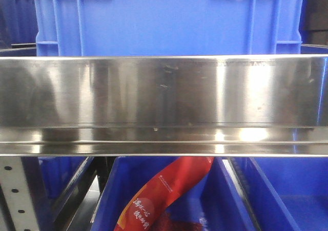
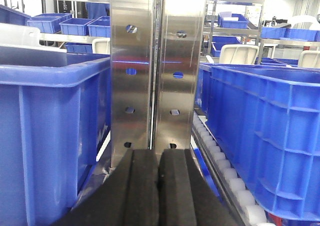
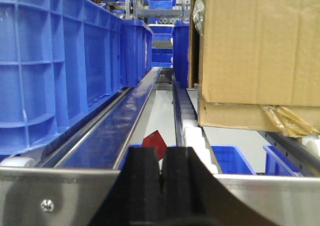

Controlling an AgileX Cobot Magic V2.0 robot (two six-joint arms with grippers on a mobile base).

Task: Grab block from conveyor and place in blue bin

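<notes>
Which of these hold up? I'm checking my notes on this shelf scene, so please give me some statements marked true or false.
1. The left pincer is shut with nothing between its pads. True.
2. A cardboard box sits to the right in the right wrist view. True.
3. The package in the lower bin of the front view is green. False: it is red, with light lettering.
4. The right pincer is wide open. False: its black pads meet, with nothing held.
5. A polished steel rail spans the front view, with a blue crate above it. True.
6. The left pincer faces a wooden post. False: it faces an upright steel post with holes.
</notes>
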